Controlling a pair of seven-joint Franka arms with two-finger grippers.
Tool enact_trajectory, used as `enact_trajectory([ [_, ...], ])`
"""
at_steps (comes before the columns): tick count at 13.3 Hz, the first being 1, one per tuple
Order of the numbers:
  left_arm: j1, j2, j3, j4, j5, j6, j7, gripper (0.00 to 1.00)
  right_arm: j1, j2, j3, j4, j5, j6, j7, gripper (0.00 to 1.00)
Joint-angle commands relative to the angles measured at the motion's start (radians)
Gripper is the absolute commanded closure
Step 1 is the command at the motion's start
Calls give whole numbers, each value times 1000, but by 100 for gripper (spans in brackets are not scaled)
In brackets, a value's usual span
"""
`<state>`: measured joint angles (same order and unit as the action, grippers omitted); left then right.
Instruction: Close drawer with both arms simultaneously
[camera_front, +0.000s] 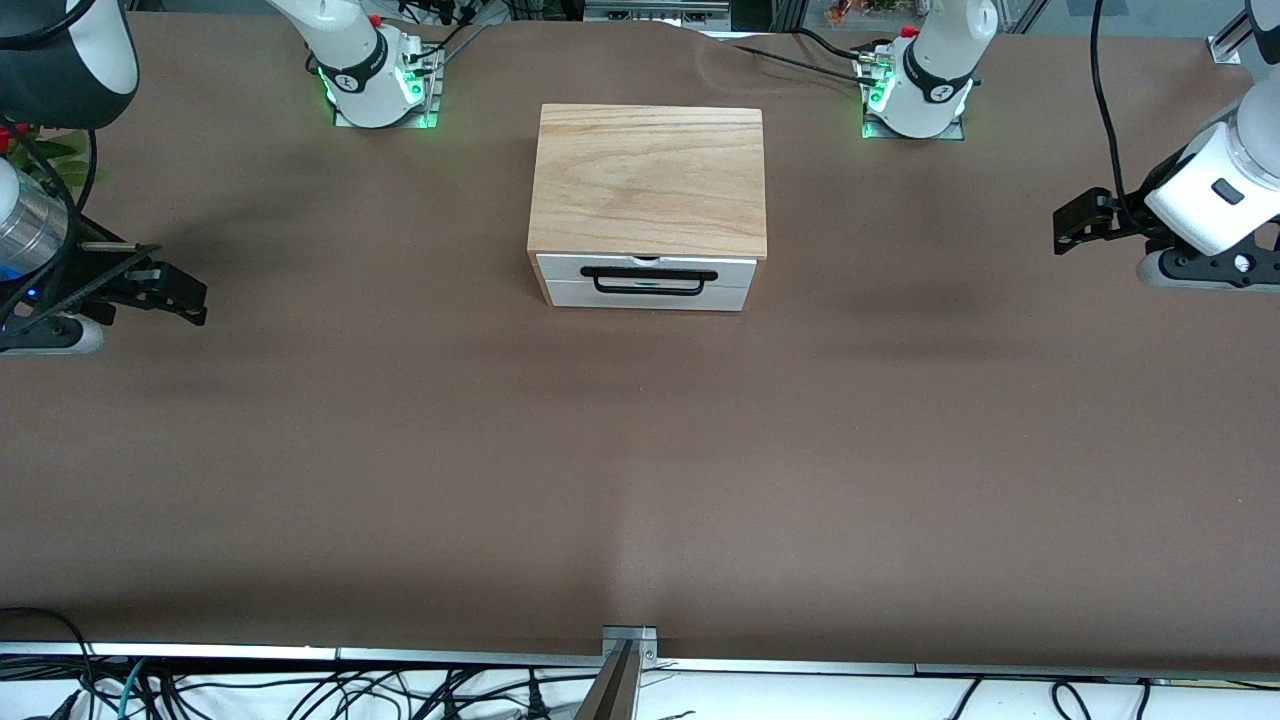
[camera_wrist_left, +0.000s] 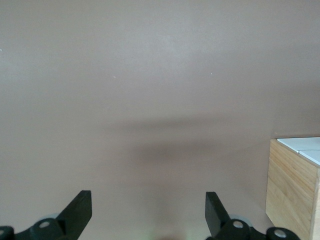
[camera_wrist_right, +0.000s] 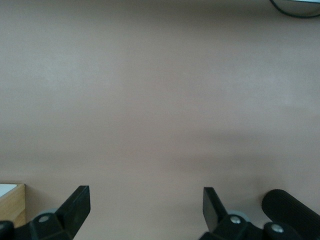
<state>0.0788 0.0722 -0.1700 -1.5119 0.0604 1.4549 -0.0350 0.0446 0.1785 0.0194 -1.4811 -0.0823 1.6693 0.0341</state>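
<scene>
The drawer (camera_front: 648, 283) has a white front panel and a black wire handle (camera_front: 648, 281). It sits pushed into the light oak casing (camera_front: 650, 180) at the table's middle, with no reddish-brown bottom showing. My left gripper (camera_front: 1078, 224) is open and empty over the bare table at the left arm's end, well away from the drawer. Its wrist view shows spread fingers (camera_wrist_left: 148, 200) and a corner of the casing (camera_wrist_left: 292, 185). My right gripper (camera_front: 180, 296) is open and empty over the table at the right arm's end. Its wrist view shows spread fingers (camera_wrist_right: 146, 197) and a sliver of the casing (camera_wrist_right: 11, 206).
The brown table (camera_front: 640, 450) stretches wide nearer to the front camera than the casing. A metal bracket (camera_front: 630, 642) and loose cables (camera_front: 300, 690) lie along its near edge. A black cable (camera_front: 780, 58) runs by the left arm's base (camera_front: 915, 100).
</scene>
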Motion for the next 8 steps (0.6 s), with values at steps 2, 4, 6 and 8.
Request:
enact_trajectory([
  [2,-123,-22,133,-19,-7,9,-6,0,-23,-27,16,-39,67,-5,1,0],
  [4,-131,-22,132,-17,-8,10,-12,0,-46,-27,13,-34,68,-5,1,0],
  [6,-131,-22,132,-13,-8,12,-11,0,-52,-25,13,-34,67,-5,-6,0],
  [8,-120,-22,133,-16,-8,10,1,0,-52,-24,13,-34,65,-3,-10,0],
])
